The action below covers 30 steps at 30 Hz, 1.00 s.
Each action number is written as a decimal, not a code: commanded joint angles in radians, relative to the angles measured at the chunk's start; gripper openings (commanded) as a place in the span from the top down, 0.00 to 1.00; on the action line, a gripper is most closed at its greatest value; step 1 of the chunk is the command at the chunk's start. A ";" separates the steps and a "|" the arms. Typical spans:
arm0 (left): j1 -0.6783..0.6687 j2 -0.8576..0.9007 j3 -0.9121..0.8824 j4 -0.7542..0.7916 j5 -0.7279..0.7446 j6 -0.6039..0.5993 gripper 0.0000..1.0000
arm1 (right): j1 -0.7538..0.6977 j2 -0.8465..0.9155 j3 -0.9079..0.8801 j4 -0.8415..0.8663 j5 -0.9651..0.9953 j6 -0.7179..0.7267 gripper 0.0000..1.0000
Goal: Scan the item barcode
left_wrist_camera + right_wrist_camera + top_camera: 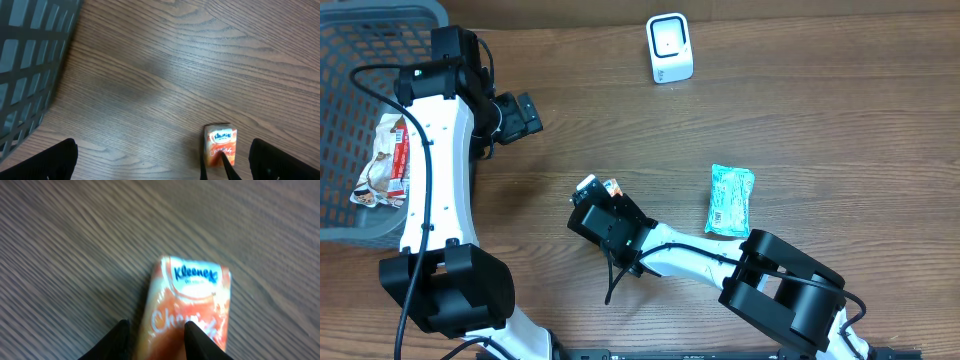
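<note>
The item is an orange Kleenex tissue pack (192, 297). My right gripper (157, 330) is part open over its near end, with one finger along the left edge and the other on the printed face. Overhead, the pack (601, 187) pokes out of the right gripper (595, 200) at table centre. The white barcode scanner (670, 47) stands at the far edge, well away from it. My left gripper (525, 115) hangs open and empty beside the basket. In the left wrist view the pack (219, 142) lies between that gripper's spread fingers (162, 162), further ahead.
A grey mesh basket (360, 40) fills the far left and holds a snack packet (385, 165). A teal packet (730, 200) lies on the wood beyond the right arm. The basket wall (30, 55) shows in the left wrist view.
</note>
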<state>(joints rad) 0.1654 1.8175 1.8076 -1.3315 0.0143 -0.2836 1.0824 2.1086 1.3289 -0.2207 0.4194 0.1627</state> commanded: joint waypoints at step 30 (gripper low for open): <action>0.003 -0.033 0.019 0.001 -0.003 0.018 0.00 | -0.005 0.044 0.013 0.016 -0.006 0.017 0.65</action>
<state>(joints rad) 0.1658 1.8175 1.8076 -1.3315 0.0143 -0.2836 1.0798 2.1368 1.3293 -0.1852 0.4347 0.1757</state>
